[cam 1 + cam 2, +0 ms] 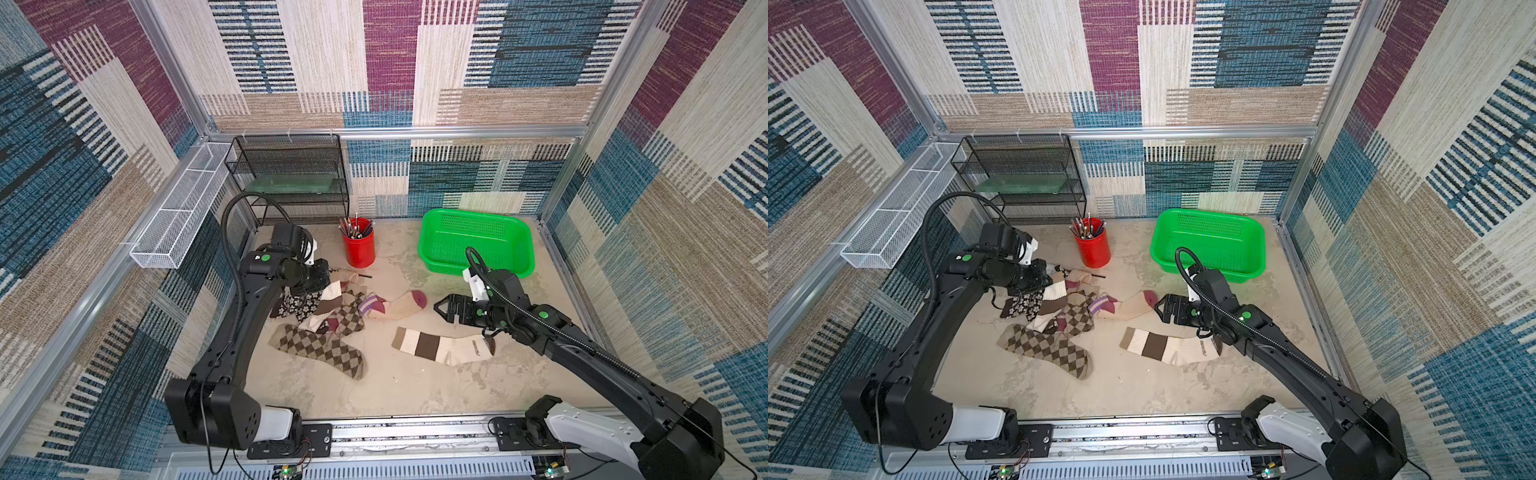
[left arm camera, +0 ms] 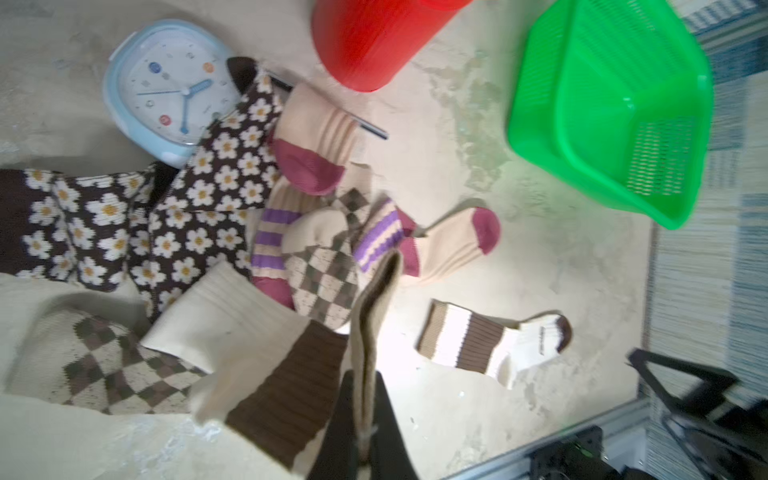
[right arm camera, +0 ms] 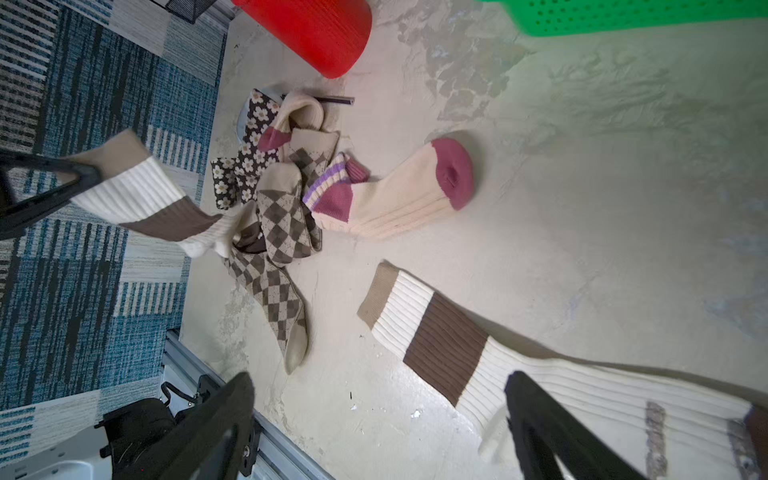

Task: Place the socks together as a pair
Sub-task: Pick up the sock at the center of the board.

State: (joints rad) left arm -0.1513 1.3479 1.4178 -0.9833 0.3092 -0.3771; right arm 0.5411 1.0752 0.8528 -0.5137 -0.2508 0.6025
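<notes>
left gripper [image 2: 362, 436]: clamped tight on the tan cuff edge of the held sock [image 2: 266, 365], a cream-and-brown banded one, with its cuff end raised off the counter [image 1: 415, 395].
grip risk: only a thin fold of knit sits between the jaws, so a snag could tug it free.
snag risk: the foot end runs down into the pile and meets the argyle socks [image 3: 286, 216]; I cannot tell whether it lies under them. If it is caught, a lift would drag neighbours along.
pile: flower socks [image 2: 199, 183] and purple-striped socks [image 2: 374, 237] overlap there, with a clock [image 2: 166, 87] and a pen [image 2: 370, 126] partly beneath them; either could be swept aside.
red cup [image 1: 358, 249]: near the left wrist; a wide swing might tip it.
mate sock [image 1: 440, 347]: same bands, flat on the counter, well apart from the pile.
right gripper [image 1: 445, 311]: jaws wide, empty, hovering over the mate sock.
arm risk: carrying the held sock across heads toward that arm; a clash is possible unless it clears.
landing risk: the limp knit may drop crumpled or crosswise rather than matched.
</notes>
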